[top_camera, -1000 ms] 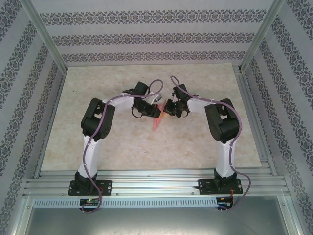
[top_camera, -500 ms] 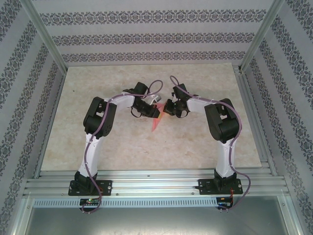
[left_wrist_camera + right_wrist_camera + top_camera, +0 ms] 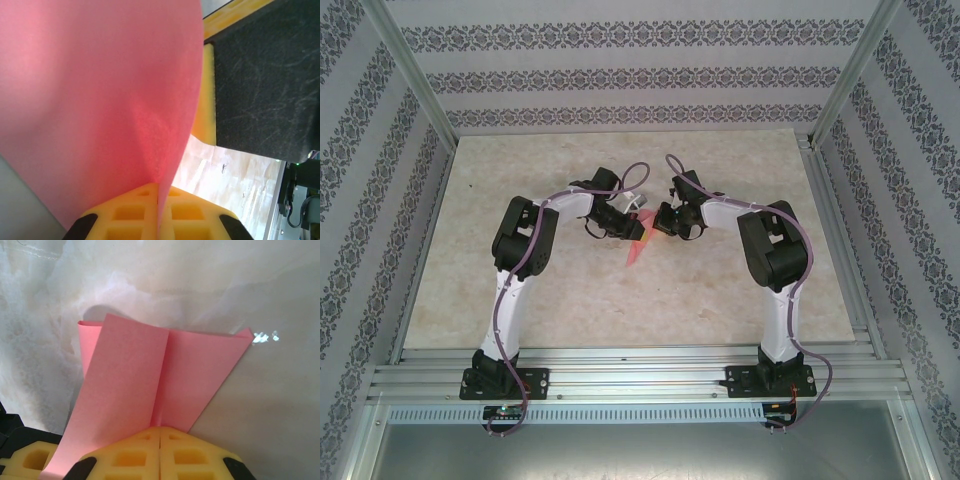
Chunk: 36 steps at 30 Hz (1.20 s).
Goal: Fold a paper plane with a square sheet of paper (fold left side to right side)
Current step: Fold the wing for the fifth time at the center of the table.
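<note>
Reaching inward elbow-high (tips close), left tool (image 3: 637, 229) and right tool (image 3: 659, 222) pinch pink sheet (image 3: 150, 370).

Both arms are arching up from their bases with elbows raised, forearms angling inward toward each other. The left tool (image 3: 639, 232) and the right tool (image 3: 657, 224) are nearly meeting tip to tip, each one pinching the pink paper (image 3: 150, 370) between yellow pads (image 3: 192, 455) pressed fully together.

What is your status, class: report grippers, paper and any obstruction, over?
Left gripper shut on pink paper. Right gripper shut on it too. Paper creased, held between both. Nothing else seen on table.
</note>
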Each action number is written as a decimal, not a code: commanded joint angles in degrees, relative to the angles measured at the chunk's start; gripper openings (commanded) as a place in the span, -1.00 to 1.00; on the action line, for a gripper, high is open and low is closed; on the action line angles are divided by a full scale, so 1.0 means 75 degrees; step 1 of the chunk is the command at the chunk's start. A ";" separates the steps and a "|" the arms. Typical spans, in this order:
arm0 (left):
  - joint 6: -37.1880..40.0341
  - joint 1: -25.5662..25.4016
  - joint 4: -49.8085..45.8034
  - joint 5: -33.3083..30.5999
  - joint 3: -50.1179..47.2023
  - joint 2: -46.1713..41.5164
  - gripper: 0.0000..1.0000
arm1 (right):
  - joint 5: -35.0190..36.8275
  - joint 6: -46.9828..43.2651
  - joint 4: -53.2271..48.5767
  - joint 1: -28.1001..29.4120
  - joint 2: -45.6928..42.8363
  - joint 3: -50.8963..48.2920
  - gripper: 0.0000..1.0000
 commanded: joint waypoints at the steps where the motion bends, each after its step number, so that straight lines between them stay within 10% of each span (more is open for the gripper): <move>1: 0.0268 0.0132 0.0061 -0.0078 0.0178 0.0286 -0.93 | 0.0211 -0.0225 -0.0569 0.0106 -0.0068 -0.0250 -0.81; 18: 0.0294 0.0135 0.0067 -0.0038 0.0131 0.0274 -0.93 | -0.0365 0.0155 0.0613 0.0196 -0.1032 -0.1133 -0.25; 36: 0.0284 0.0132 0.0123 -0.0065 0.0055 0.0302 -0.93 | -0.0214 0.0480 0.0680 0.0114 -0.0297 -0.0351 -0.24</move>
